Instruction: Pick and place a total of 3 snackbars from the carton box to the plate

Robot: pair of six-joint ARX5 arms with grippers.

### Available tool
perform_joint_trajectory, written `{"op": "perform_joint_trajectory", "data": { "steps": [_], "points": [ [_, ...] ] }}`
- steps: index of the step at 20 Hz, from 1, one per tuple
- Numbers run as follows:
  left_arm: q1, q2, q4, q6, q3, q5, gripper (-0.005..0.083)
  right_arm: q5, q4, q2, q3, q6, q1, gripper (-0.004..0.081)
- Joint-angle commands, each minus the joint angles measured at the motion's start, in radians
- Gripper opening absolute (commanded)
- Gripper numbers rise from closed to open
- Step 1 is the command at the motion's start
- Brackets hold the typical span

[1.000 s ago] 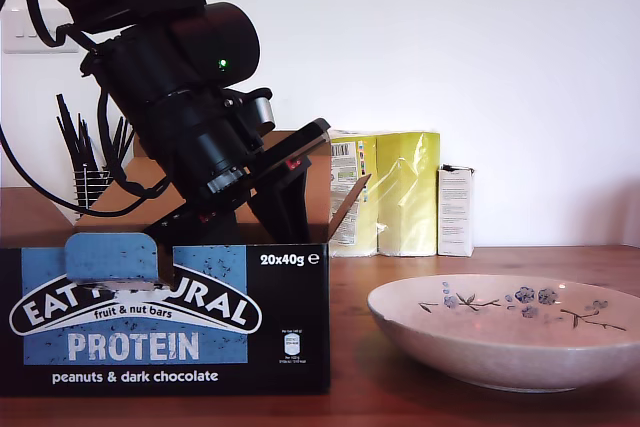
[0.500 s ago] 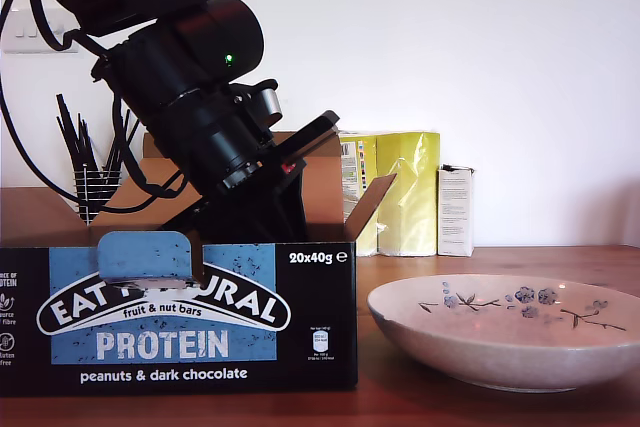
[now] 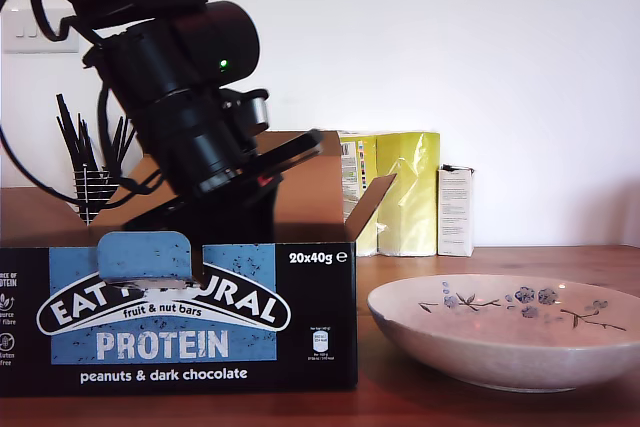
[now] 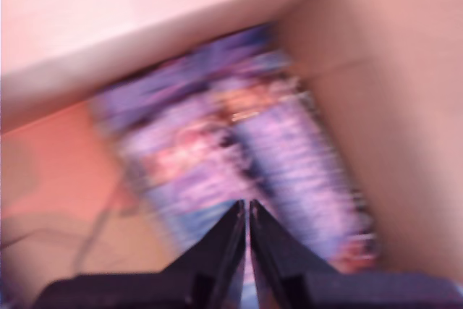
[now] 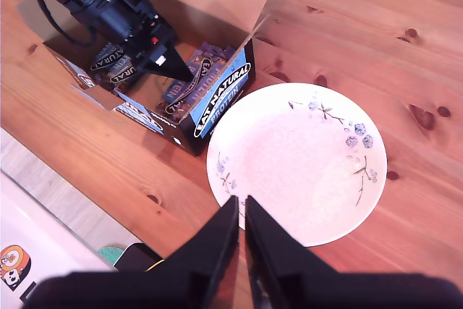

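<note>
From the exterior view's left, the carton box (image 3: 180, 317) stands front-on, its printed face hiding whatever lies inside; a black arm leans down into its open top in front of the brown back flap. Only the second wrist view, looking down from high above, shows the snackbars (image 5: 189, 86) lying in the box with the arm's pointed tip just over them. The first wrist view, heavily blurred, looks along my first gripper (image 4: 244, 211) at dark blue-purple wrappers between cardboard walls; its fingertips are pressed together with only a thin slit between, and they grip nothing that can be made out. Behind the box in the exterior view stand a wire holder of black sticks (image 3: 92, 162), yellow packs (image 3: 395, 192) and a small white carton (image 3: 456, 210). At that view's right, beside the box on the wooden table (image 3: 520, 259), sits the plate (image 3: 510, 332), bare. My second gripper (image 5: 241, 208) hangs above the plate's near rim, fingertips drawn together, holding nothing.
</note>
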Motion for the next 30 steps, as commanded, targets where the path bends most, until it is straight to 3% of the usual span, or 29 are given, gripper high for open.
{"op": "perform_joint_trajectory", "data": {
  "steps": [1,3,4,11,17,20,24,30],
  "points": [
    [0.002,-0.009,-0.031,0.006,-0.001,-0.027,0.0172,0.002,0.004,-0.005,0.010,-0.003,0.005,-0.0013],
    [-0.013,-0.003,-0.042,0.006,-0.002,-0.060,0.0381,0.002,0.005,-0.005,0.010,-0.003,0.005,-0.0013],
    [-0.024,-0.002,-0.039,0.006,-0.002,-0.075,0.0400,0.002,0.005,-0.005,0.010,-0.003,0.005,-0.0013],
    [-0.030,0.010,-0.036,0.006,0.006,-0.136,0.0400,0.001,0.003,-0.005,0.010,-0.003,0.005,-0.0013],
    [-0.031,0.008,-0.178,0.008,0.142,-0.159,0.0401,0.000,-0.008,-0.005,0.010,-0.003,0.005,-0.0013],
    [-0.031,0.011,-0.206,0.007,0.144,-0.193,0.0420,0.001,-0.012,-0.005,0.010,-0.003,0.005,-0.0013],
    [-0.032,0.022,-0.204,0.005,0.144,-0.214,0.0483,0.000,-0.013,-0.005,0.010,-0.011,0.005,-0.0013],
    [-0.031,0.065,-0.179,-0.003,0.143,-0.217,0.0483,0.000,-0.019,-0.005,0.010,-0.037,0.005,-0.0013]
  ]
}}
